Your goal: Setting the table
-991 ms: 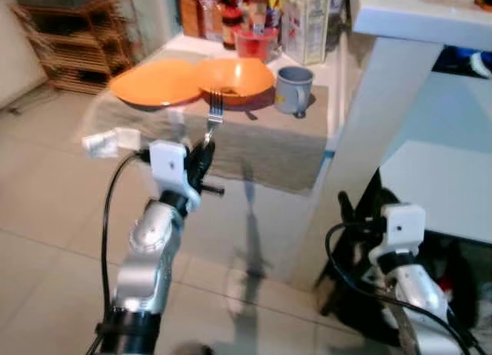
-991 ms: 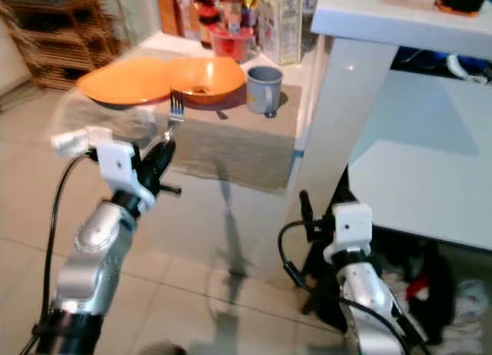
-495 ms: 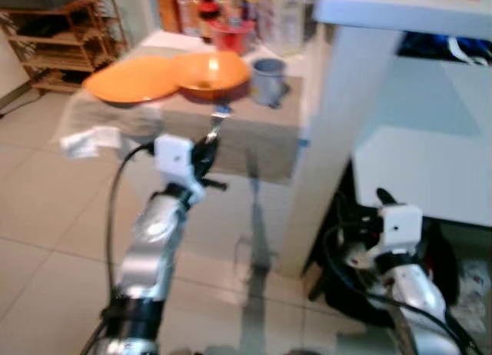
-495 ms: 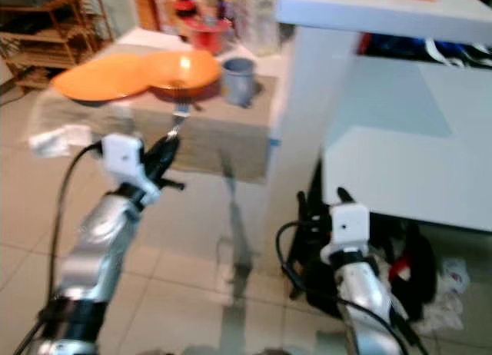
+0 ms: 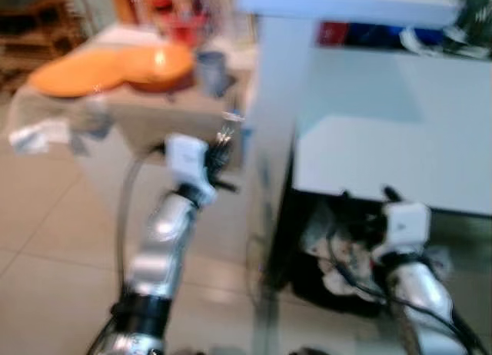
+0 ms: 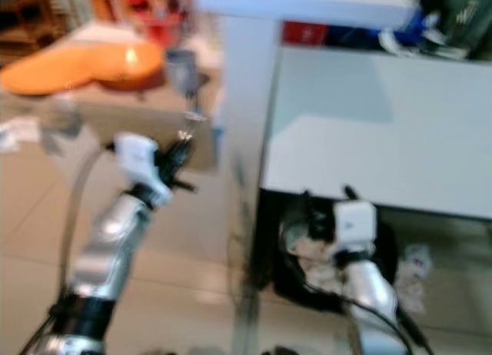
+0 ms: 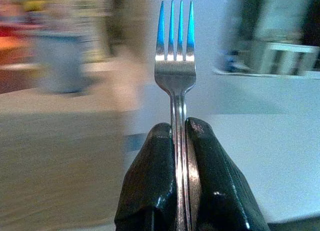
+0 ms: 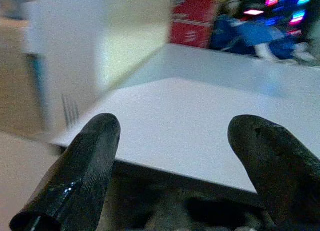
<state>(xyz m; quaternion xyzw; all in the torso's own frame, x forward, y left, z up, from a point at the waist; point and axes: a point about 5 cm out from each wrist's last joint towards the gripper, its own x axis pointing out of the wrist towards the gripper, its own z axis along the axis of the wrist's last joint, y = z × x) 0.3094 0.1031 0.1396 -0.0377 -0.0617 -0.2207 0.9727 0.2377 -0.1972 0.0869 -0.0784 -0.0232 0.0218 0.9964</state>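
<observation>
Left end effector (image 7: 180,136) clamped on fork (image 7: 176,66), tines at 12 o'clock; right end effector (image 8: 175,156) fingers apart; orange plates (image 5: 100,67) on worktop (image 5: 161,113).

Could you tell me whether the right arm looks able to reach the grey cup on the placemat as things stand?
Probably not. The right pincer hangs low and open before the white shelf, while the grey cup stands beyond the white upright panel, on the left arm's side.
</observation>
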